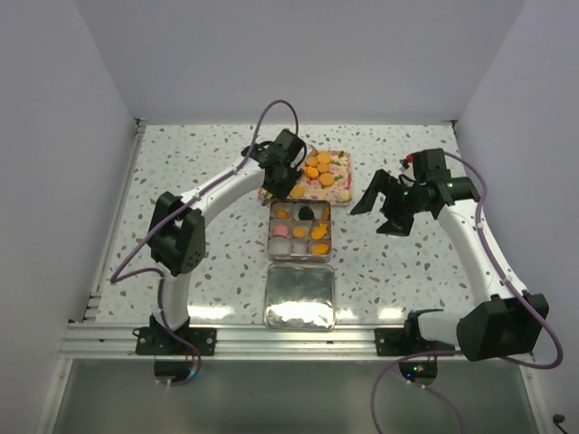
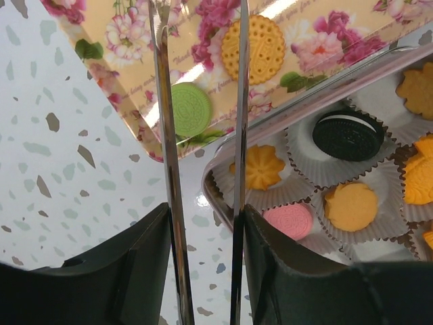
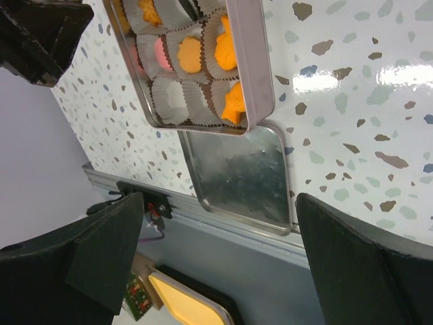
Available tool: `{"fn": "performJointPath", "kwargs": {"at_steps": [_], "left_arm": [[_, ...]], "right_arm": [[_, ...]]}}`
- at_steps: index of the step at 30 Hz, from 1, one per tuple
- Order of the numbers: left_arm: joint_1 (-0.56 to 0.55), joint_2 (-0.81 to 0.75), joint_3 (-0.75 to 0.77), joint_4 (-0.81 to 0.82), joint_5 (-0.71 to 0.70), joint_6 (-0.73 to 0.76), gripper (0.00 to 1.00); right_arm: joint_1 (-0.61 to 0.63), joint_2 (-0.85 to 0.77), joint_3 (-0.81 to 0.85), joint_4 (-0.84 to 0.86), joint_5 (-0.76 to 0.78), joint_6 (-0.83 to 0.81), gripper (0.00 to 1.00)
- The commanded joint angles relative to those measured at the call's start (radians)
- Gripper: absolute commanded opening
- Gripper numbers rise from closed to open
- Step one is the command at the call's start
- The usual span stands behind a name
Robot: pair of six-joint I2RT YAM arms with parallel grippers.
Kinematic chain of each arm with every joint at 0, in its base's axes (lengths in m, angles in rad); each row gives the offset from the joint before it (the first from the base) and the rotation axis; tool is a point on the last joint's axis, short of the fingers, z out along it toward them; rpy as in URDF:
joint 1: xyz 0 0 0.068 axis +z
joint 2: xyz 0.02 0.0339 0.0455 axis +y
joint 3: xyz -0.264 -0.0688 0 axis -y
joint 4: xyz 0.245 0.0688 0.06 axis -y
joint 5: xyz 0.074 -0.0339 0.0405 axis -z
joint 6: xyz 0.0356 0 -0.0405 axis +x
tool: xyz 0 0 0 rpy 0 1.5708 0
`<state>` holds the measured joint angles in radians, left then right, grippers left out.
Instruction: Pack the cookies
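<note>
Several orange cookies (image 1: 318,171) lie on the floral tray (image 1: 342,190). More cookies sit in paper cups in the square tin (image 1: 272,233). My left gripper (image 1: 294,185) hangs over the tray's near left corner. In the left wrist view its two thin metal blades (image 2: 201,20) stand apart. A green cookie (image 2: 191,108) lies on the tray between them, close to the left blade and not gripped. An orange cookie (image 2: 253,49) lies behind the right blade. A black cookie (image 2: 348,135) and a pink cookie (image 2: 289,221) sit in tin cups. My right gripper (image 1: 378,215) is wide open and empty, right of the tin.
The tin's lid (image 1: 299,296) lies upside down at the near edge, just in front of the tin, and shows in the right wrist view (image 3: 240,179). White walls close off the left, back and right. The speckled table (image 1: 199,190) lies either side of the tin.
</note>
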<state>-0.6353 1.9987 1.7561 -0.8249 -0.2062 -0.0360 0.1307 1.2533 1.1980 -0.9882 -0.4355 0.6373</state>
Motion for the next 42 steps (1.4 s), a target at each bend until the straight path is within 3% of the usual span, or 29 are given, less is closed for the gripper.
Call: {"fn": "performJointPath", "kwargs": {"at_steps": [1, 12, 20, 42], "left_arm": [[0.003, 0.021, 0.059, 0.053, 0.05, 0.06, 0.49], [0.002, 0.123, 0.206, -0.002, 0.131, 0.081, 0.48], [0.006, 0.061, 0.151, -0.031, -0.062, -0.027, 0.47], [0.013, 0.058, 0.23, -0.121, -0.248, -0.157, 0.47]], "right_arm": [[-0.006, 0.021, 0.051, -0.023, 0.014, -0.048, 0.99], [-0.008, 0.07, 0.087, -0.015, 0.017, -0.065, 0.99], [-0.011, 0.081, 0.087, -0.012, 0.012, -0.07, 0.99], [-0.02, 0.054, 0.074, -0.024, 0.012, -0.076, 0.99]]}}
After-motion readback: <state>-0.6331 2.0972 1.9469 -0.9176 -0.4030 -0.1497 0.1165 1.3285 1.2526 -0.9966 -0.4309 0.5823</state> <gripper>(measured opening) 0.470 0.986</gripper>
